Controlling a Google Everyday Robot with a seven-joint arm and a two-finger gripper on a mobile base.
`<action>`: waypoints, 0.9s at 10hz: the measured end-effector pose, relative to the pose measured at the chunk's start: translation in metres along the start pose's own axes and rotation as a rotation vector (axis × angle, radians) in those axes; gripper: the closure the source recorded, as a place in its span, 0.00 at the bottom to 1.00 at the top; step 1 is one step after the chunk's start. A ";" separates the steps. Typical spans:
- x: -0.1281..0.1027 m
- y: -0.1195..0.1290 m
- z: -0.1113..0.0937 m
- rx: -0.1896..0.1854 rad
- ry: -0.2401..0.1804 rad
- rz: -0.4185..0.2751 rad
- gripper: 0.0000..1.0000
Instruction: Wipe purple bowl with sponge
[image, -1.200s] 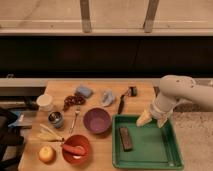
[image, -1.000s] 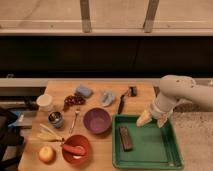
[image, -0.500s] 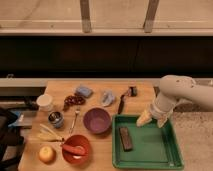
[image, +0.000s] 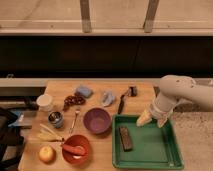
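Contact between sponge and bowl has not been made; I judge the task to be at its opening step, fetching the sponge. Nearest to me, below the hand and to its left as I face it, a dark brown block (image: 125, 138) lies flat on the floor of the green tray (image: 156, 149); whether it is the sponge I cannot tell. The gripper (image: 152, 120) hangs over the tray's far edge, pointing down, its two pale fingers (image: 144, 119) spread apart with nothing between them. The purple bowl (image: 97, 120) stands upright on the table (image: 102, 152) to the left of the hand, level with it and just outside the tray's left wall. It is round, deep-sided and appears empty, though its inside is too dim to judge for dirt. Farther back, well to the left of the hand, lies a blue block (image: 84, 91) with soft corners, the likelier sponge in my opinion. The next move calls for carrying the open hand across above the bowl without clipping its rim, lowering over that block and closing on it.
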 end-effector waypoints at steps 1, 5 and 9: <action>0.000 0.000 0.000 0.000 0.000 0.000 0.30; 0.000 0.000 0.000 0.001 -0.001 -0.001 0.30; -0.016 0.010 -0.014 0.013 -0.167 -0.053 0.30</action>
